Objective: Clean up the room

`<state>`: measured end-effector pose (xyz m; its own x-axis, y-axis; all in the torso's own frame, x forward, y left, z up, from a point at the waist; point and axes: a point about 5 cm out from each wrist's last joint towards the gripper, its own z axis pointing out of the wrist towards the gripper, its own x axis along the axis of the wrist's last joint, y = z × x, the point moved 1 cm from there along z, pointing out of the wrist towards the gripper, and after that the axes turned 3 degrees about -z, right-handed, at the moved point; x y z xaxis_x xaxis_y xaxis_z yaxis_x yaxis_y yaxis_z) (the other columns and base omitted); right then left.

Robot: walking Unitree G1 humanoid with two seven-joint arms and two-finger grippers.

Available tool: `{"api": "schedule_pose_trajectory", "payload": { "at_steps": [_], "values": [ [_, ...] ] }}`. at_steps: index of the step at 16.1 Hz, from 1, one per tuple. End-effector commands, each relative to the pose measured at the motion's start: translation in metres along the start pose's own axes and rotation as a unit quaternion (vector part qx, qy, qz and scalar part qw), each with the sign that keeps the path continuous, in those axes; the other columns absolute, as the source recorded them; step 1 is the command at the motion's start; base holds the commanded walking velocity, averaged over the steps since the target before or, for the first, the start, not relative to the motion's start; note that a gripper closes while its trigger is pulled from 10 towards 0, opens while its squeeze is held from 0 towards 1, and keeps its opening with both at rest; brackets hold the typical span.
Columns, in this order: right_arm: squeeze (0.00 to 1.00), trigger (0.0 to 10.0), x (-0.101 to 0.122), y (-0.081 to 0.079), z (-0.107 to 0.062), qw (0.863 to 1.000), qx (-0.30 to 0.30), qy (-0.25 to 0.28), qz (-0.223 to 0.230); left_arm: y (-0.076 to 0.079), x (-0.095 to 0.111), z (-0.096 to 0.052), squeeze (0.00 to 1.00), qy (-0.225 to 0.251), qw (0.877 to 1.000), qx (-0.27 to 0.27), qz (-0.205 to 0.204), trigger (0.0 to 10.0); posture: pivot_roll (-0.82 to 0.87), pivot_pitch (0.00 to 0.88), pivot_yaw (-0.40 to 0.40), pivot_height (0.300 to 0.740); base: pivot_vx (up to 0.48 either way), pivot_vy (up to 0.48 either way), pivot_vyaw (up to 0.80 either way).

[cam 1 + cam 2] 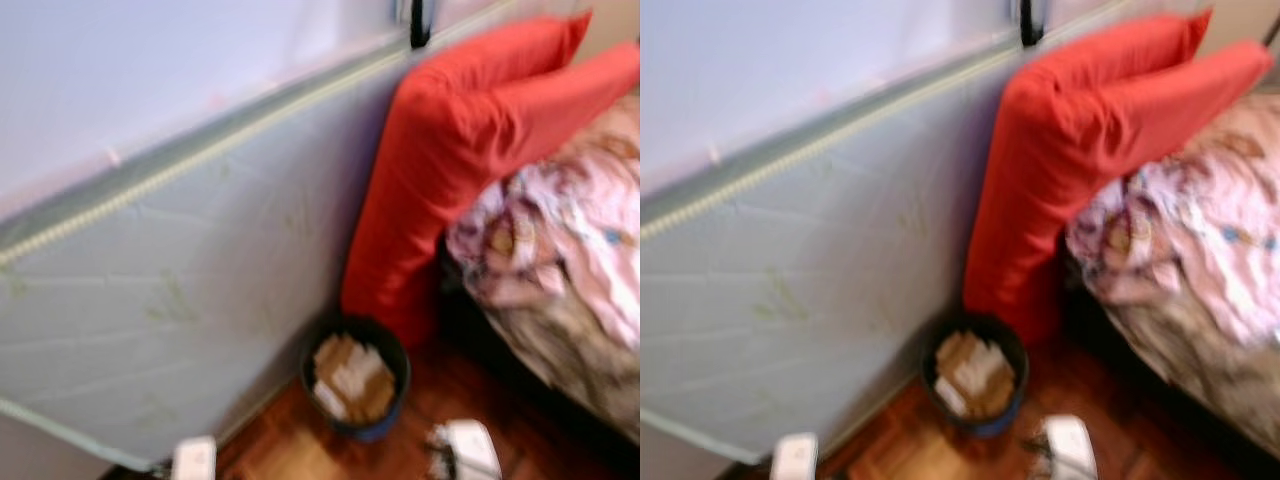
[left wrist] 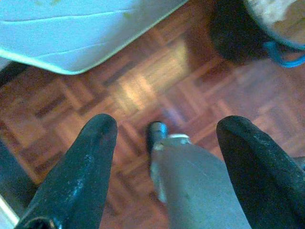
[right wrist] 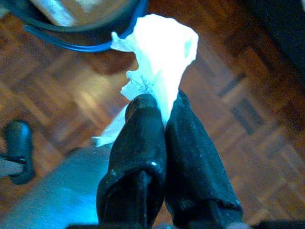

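Observation:
My right gripper (image 3: pixel 162 107) is shut on a crumpled white tissue (image 3: pixel 162 47), which sticks out past its fingertips above the parquet floor. A dark round waste bin (image 1: pixel 400 360) with a blue base, holding paper scraps, stands on the floor at the foot of a red pillow; its rim (image 3: pixel 71 36) lies just beyond the tissue. My left gripper (image 2: pixel 167 125) hangs open over bare parquet, nothing between its fingers, with the bin (image 2: pixel 281 52) off to one side. Both wrists show at the bottom edge of the head view, left (image 1: pixel 195 460) and right (image 1: pixel 470 448).
A pale mattress (image 1: pixel 180 290) leans on the wall at my left, its lower corner near my left arm. The red pillow (image 1: pixel 450 150) stands against it. A bed with floral bedding (image 1: pixel 570 260) fills the right side. Parquet floor (image 1: pixel 300 450) lies between them.

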<state>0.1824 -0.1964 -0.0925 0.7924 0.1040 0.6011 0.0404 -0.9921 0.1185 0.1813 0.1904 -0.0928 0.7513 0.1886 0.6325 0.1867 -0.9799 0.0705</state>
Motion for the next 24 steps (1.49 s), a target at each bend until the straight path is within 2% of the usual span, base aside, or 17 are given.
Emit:
{"api": "schedule_pose_trajectory", "payload": {
  "at_steps": [1,8,13,15,16,18,20,22,23,24],
  "values": [
    [0.0,10.0,0.003,-0.009,0.001,1.0,0.012,0.002,-0.002,-0.013,-0.007,-0.003,0.0,-0.015,1.0,0.019,-0.004,10.0,0.02,0.146,-0.01,0.74,0.289,0.0,0.55],
    [0.0,10.0,0.004,-0.009,0.001,1.0,0.014,0.004,0.001,-0.013,-0.007,-0.003,0.0,-0.014,1.0,0.018,-0.003,10.0,0.02,0.148,-0.01,0.74,0.288,0.0,0.8],
    [0.0,10.0,0.004,-0.008,0.001,1.0,0.0,0.013,0.023,-0.01,-0.004,-0.003,0.0,0.008,1.0,0.0,0.004,10.0,0.02,0.149,-0.012,0.74,0.114,0.0,0.0],
    [0.0,10.0,0.007,-0.007,0.0,0.998,-0.001,0.034,0.059,-0.009,0.002,-0.002,0.0,0.022,1.0,-0.01,0.018,10.0,0.03,0.151,-0.016,0.74,0.0,0.0,0.0],
    [0.0,10.0,0.008,-0.007,-0.001,0.996,-0.003,0.047,0.081,-0.008,0.008,-0.002,0.0,0.038,0.999,-0.021,0.023,10.0,0.03,0.15,-0.016,0.74,0.0,0.0,0.0],
    [0.0,10.0,0.01,-0.007,-0.001,0.994,-0.001,0.064,0.088,-0.007,0.018,-0.002,0.0,0.074,0.997,-0.027,0.022,10.0,0.02,0.152,-0.014,0.74,0.0,0.0,0.0],
    [0.0,10.0,0.013,-0.006,-0.003,0.99,-0.002,0.088,0.114,-0.008,0.025,-0.004,0.0,0.115,0.993,-0.019,0.008,10.0,0.03,0.159,-0.016,0.74,0.0,0.0,0.0],
    [0.0,10.0,0.014,-0.004,-0.004,0.987,-0.011,0.102,0.125,-0.012,0.032,-0.008,0.0,0.161,0.987,-0.004,-0.001,10.0,0.02,0.16,-0.017,0.74,0.0,0.0,0.0],
    [0.0,10.0,0.014,-0.003,-0.005,0.987,-0.011,0.11,0.116,-0.014,0.039,-0.011,0.0,0.191,0.982,-0.002,-0.002,10.0,0.02,0.157,-0.016,0.74,0.0,0.0,0.0],
    [0.0,10.0,0.068,0.005,-0.008,0.966,-0.013,0.24,0.097,-0.016,0.046,-0.012,0.0,0.215,0.977,-0.003,-0.003,10.0,0.02,0.155,-0.017,0.74,0.0,0.0,0.0]
  ]
}}
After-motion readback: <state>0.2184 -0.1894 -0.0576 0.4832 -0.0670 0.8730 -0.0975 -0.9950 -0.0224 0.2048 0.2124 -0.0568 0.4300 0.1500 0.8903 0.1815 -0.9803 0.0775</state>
